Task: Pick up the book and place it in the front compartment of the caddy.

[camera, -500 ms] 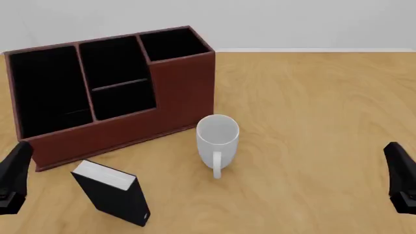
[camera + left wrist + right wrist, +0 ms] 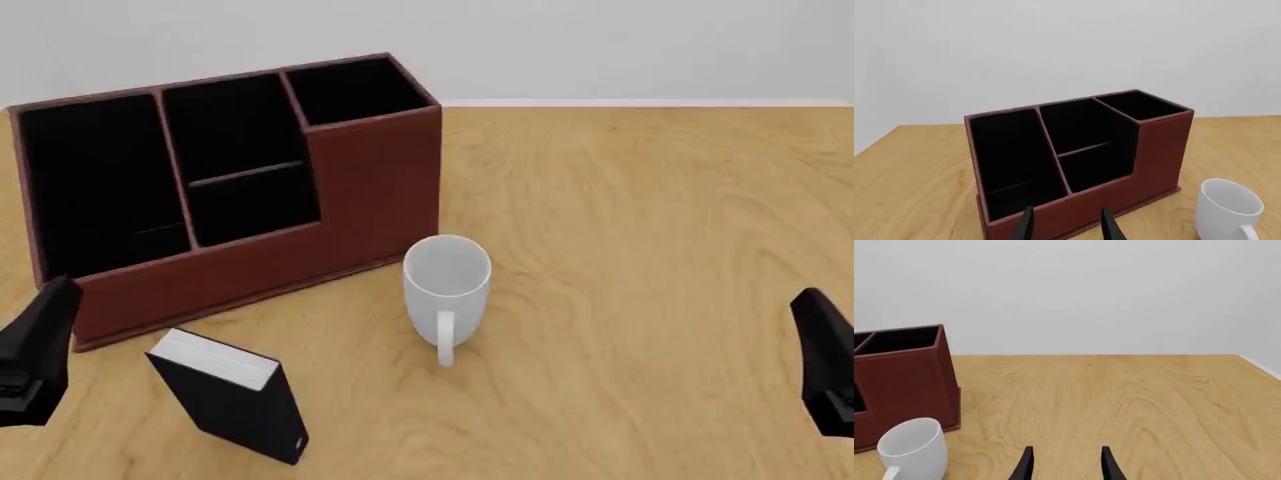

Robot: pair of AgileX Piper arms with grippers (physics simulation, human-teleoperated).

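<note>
Left claw (image 2: 40,345) has edged inward toward the book (image 2: 230,393).

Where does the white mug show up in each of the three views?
Front view: the mug stands mid-frame, just right of the caddy.
Left wrist view: lower right corner, partly cut off.
Right wrist view: lower left corner.
Shared landmark: the caddy's tall end beside the mug.

open right pincer (image 2: 1065,465) above table (image 2: 1121,400), white mug (image 2: 913,449) beside caddy (image 2: 904,380)
</note>
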